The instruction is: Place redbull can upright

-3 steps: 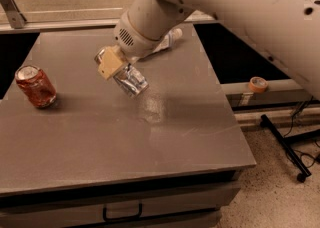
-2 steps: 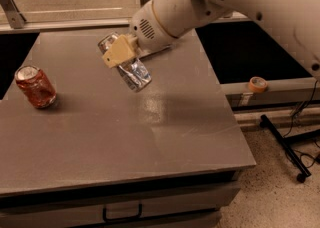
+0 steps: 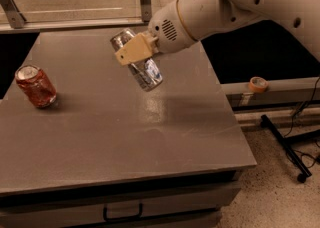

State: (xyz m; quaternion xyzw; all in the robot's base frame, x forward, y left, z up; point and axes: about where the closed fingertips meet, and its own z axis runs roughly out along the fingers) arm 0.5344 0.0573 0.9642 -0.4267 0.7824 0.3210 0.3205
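The redbull can (image 3: 145, 72) is slim, silver and blue, and hangs tilted in the air over the middle of the grey table (image 3: 125, 132), its top up and to the left. My gripper (image 3: 134, 52) is shut on the can near its upper half, with a tan finger (image 3: 132, 49) across its front. The white arm reaches in from the upper right. The can is clear of the table top.
A dented red can (image 3: 36, 87) stands at the table's left edge. A roll of orange tape (image 3: 258, 83) lies on a ledge to the right. A black stand base (image 3: 290, 147) is on the floor at the right. A drawer handle (image 3: 122, 214) shows below the table front.
The gripper has lifted the redbull can and carried it a little to the right and up. The can stays tilted. The red can has not moved.
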